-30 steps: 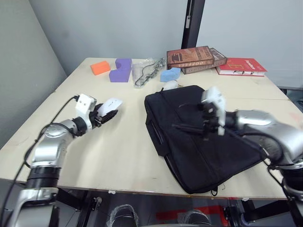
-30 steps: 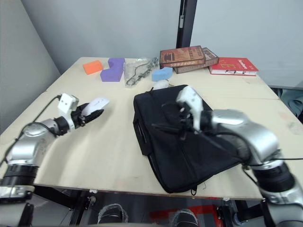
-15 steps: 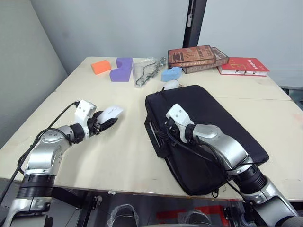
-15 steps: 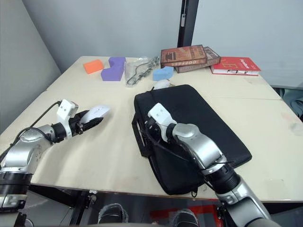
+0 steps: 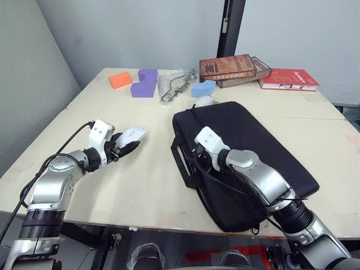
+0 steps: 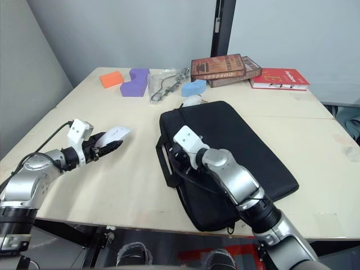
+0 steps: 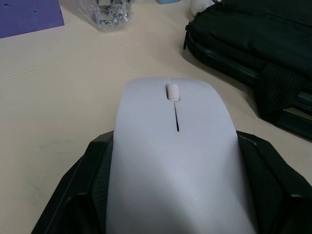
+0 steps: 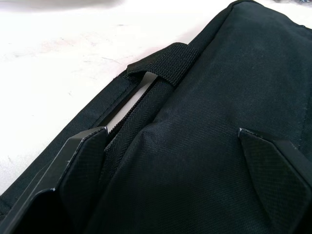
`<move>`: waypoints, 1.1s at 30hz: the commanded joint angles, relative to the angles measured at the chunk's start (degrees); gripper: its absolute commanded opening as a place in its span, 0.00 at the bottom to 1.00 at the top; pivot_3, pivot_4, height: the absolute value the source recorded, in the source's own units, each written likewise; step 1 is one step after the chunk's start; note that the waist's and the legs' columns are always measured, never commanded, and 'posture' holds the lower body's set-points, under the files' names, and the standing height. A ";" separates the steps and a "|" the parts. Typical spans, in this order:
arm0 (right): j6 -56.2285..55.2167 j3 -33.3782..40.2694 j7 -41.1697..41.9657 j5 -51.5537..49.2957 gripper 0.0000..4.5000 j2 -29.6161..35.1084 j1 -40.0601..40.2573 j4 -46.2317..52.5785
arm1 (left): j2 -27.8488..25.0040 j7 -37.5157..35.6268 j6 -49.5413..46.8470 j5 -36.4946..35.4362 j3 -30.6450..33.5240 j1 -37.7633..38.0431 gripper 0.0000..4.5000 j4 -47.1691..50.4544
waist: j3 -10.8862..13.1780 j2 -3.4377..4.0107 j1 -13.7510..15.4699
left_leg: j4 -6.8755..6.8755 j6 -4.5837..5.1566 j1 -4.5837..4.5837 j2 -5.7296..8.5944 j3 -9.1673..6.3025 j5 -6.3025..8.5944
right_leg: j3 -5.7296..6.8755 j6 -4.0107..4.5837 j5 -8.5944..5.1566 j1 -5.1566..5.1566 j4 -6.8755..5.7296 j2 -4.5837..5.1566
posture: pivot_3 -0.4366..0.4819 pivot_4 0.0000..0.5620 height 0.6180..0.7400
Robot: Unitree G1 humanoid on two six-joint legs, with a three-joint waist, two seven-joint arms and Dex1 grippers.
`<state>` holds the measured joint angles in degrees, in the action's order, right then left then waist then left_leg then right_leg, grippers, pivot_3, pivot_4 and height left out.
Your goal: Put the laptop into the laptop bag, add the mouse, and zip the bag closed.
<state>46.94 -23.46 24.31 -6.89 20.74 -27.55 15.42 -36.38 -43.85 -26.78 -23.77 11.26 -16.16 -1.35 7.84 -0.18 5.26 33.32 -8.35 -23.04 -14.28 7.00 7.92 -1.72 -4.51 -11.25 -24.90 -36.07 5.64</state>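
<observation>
The laptop bag (image 5: 247,157) lies flat at centre-right of the worktop (image 5: 140,185), its contents hidden. The right gripper (image 8: 170,161), fingers spread, rests over the bag's handle edge. At left, the left gripper (image 5: 125,149) pinches the mouse (image 7: 175,156) just above the worktop.

Both arms reach forward over the counter, elbows bent.
The left gripper (image 5: 125,147) sits above the counter's left part, its fingers (image 7: 87,165) clamped on the mouse (image 5: 133,134). The right gripper (image 6: 179,159) rests on the bag's (image 5: 264,152) left edge with fingers (image 8: 80,161) spread wide.
</observation>
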 commanded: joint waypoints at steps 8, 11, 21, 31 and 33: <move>-0.23 0.82 3.81 0.24 0.23 2.17 4.79 -0.31 | -0.18 0.60 0.12 -1.22 1.49 -0.16 0.63 2.26 | -0.05 -0.01 0.26 | 0.01 0.10 0.08 0.01 0.00 0.05 | -0.01 0.00 0.00 0.08 -0.01 0.01 | 0.48 0.27 0.95; -0.90 1.34 4.48 0.54 0.00 2.81 5.67 -1.04 | -0.13 0.73 0.18 -1.24 1.48 -0.37 0.63 1.92 | -0.08 -0.01 0.26 | 0.02 0.10 0.09 0.01 0.00 0.05 | -0.01 0.00 0.00 0.09 -0.01 0.01 | 0.48 0.27 0.95; 6.22 13.26 4.66 -10.56 0.00 -4.49 5.98 2.88 | -0.07 0.34 0.67 -1.44 1.18 -0.31 0.63 1.73 | -0.35 -0.11 0.22 | 0.04 0.19 0.13 0.01 -0.01 0.10 | -0.01 0.00 0.00 0.11 -0.05 0.02 | 0.48 0.27 0.95; 36.10 48.26 0.21 -41.56 0.00 -15.23 -9.69 3.53 | -3.11 -6.65 7.80 1.62 -1.17 1.66 0.63 -0.26 | -0.23 0.00 -0.26 | -0.09 0.18 0.13 0.00 0.00 0.08 | -0.03 0.00 0.00 -0.01 -0.09 -0.02 | 0.48 0.27 0.95; 39.37 54.05 -2.63 -43.87 0.00 -16.72 -12.04 1.26 | -2.43 -7.50 9.38 2.85 -3.10 1.78 0.63 0.36 | -0.23 0.01 -0.10 | -0.19 0.12 0.14 0.00 0.00 0.05 | -0.02 0.00 -0.01 -0.01 -0.02 -0.03 | 0.48 0.27 0.95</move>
<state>83.82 26.39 23.40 -47.02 5.46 -37.73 17.64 -38.87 -50.36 -19.57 -21.82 9.58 -14.48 -1.78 7.62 -0.17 5.16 33.10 -8.27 -22.90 -14.29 7.00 7.94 -1.73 -4.51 -11.27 -24.92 -36.08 5.61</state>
